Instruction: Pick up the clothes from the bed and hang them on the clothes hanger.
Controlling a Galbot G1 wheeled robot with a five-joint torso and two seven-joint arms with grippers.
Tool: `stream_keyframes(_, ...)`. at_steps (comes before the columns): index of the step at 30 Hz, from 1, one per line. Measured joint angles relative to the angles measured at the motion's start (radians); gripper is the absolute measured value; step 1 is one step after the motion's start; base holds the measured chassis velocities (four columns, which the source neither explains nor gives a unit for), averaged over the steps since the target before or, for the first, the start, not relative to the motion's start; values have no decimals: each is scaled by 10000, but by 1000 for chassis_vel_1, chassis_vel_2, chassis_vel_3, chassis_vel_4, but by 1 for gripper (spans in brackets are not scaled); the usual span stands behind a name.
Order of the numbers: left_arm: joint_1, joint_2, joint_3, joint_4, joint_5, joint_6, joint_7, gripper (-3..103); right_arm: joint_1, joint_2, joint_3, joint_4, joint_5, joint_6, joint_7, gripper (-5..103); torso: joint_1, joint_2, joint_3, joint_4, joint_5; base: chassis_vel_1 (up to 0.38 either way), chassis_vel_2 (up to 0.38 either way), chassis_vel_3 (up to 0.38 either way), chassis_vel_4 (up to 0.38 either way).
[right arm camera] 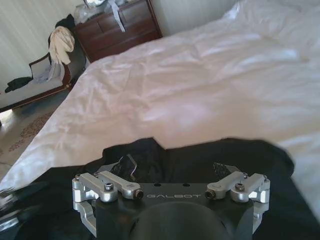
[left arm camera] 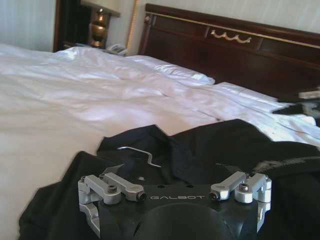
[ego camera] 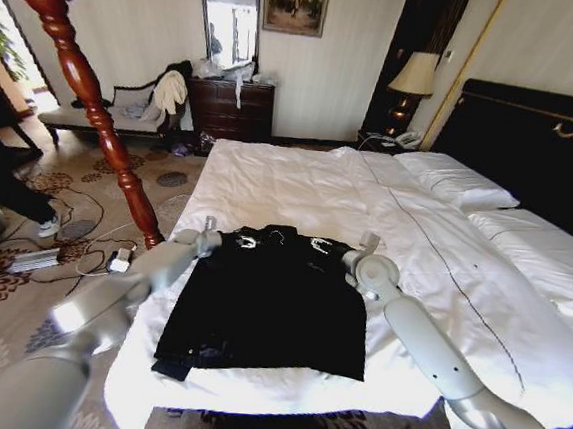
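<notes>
The clothes (ego camera: 268, 313), a black long-sleeved garment, lie flat near the foot edge of the bed (ego camera: 299, 181). My left gripper (ego camera: 247, 241) is moving over its upper left shoulder and my right gripper (ego camera: 321, 245) over its upper right shoulder. In the left wrist view the left gripper (left arm camera: 170, 167) stands open with its fingers spread over the crumpled black fabric (left arm camera: 210, 145). The right gripper (right arm camera: 172, 167) is likewise open over the garment's edge (right arm camera: 250, 155). The clothes hanger (ego camera: 91, 97), a turned red-brown wooden stand, rises from the carpet to the left of the bed.
A dark headboard (ego camera: 543, 147) and pillows (ego camera: 455, 179) are at the far right. A dresser (ego camera: 230, 109) and a bench with a cream garment (ego camera: 169, 89) stand against the back wall. Cables and a power strip (ego camera: 120, 258) lie on the carpet by the stand. A person's legs (ego camera: 8, 185) are at the left edge.
</notes>
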Motion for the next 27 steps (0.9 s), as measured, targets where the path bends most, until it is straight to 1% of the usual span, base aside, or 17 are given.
stream_keyframes(1,193,346,35,-632,-96,0,-177,100,7,-81,-23,0,-269,38,-176,100,0,0,0,-3,0,0,0,0,0)
stream_keyframes(2,193,346,35,-632,-96,0,-177,100,7,-81,-23,0,-269,38,-176,100,0,0,0,-3,0,0,0,0,0)
stream_keyframes(5,507,880,66,-1706,-128,-111,-572,100,-227,-498,154,28,-1109,257,-635,100,0,0,0,18,1,0,0,0,0)
stream_keyframes(6,517,875,66,-1863,-118,-178,-651,100,-432,-704,332,49,-1563,401,-884,100,0,0,0,14,1,0,0,0,0)
stream_keyframes(7,540,871,39,-2065,-107,-248,-792,100,-680,-965,524,38,-2237,623,-1234,100,0,0,0,-5,0,0,0,0,0)
stream_keyframes(8,540,871,39,-2065,-107,-248,-792,100,-680,-965,524,38,-2237,623,-1234,100,0,0,0,-5,0,0,0,0,0)
stream_keyframes(11,823,1220,-282,-2828,91,-325,-1065,100,-912,-1455,628,-399,-4036,1250,-2248,100,-1,0,0,-20,7,-18,-9,-9,-7)
stream_keyframes(12,823,1220,-282,-2828,91,-325,-1065,100,-912,-1455,628,-399,-4036,1250,-2248,100,-1,0,0,-20,7,-55,-27,-26,-21)
stream_keyframes(16,1913,2557,-1063,-4294,678,-417,-1298,100,-573,-1642,154,-1030,-5679,1948,-3111,100,3,-1,2,6,1,-14,-3,-4,-5)
stream_keyframes(17,1913,2557,-1063,-4294,678,-417,-1298,100,-573,-1642,154,-1030,-5679,1948,-3111,100,3,-1,2,6,1,0,0,0,0)
stream_keyframes(20,4093,3760,-2822,-6059,1203,-478,-1381,100,183,-1568,-725,-1721,-6851,2543,-3819,100,-1,0,1,12,-9,0,0,0,0)
stream_keyframes(21,4681,3967,-3426,-6419,1286,-495,-1413,100,387,-1514,-971,-1870,-7010,2659,-3942,100,-1,0,0,7,-7,0,0,0,0)
stream_keyframes(22,4681,3967,-3426,-6419,1286,-495,-1413,100,387,-1514,-971,-1870,-7010,2659,-3942,100,-1,0,0,7,-7,0,0,0,0)
stream_keyframes(23,5801,4264,-4533,-6949,1403,-519,-1484,100,743,-1388,-1440,-2102,-7220,2821,-4167,100,-1,0,-1,-1,8,0,0,0,0)
stream_keyframes(25,7341,4552,-5725,-7482,1512,-625,-1546,100,1321,-1216,-2157,-2468,-7596,3031,-4618,100,0,0,1,7,-1,0,0,0,0)
stream_keyframes(26,7341,4552,-5725,-7482,1512,-625,-1546,100,1321,-1216,-2157,-2468,-7596,3031,-4618,100,0,0,1,7,-1,0,0,0,0)
stream_keyframes(27,7989,4651,-6189,-7693,1547,-773,-1584,100,1645,-1114,-2527,-2663,-7763,3125,-4838,100,-1,0,0,11,-7,0,0,0,0)
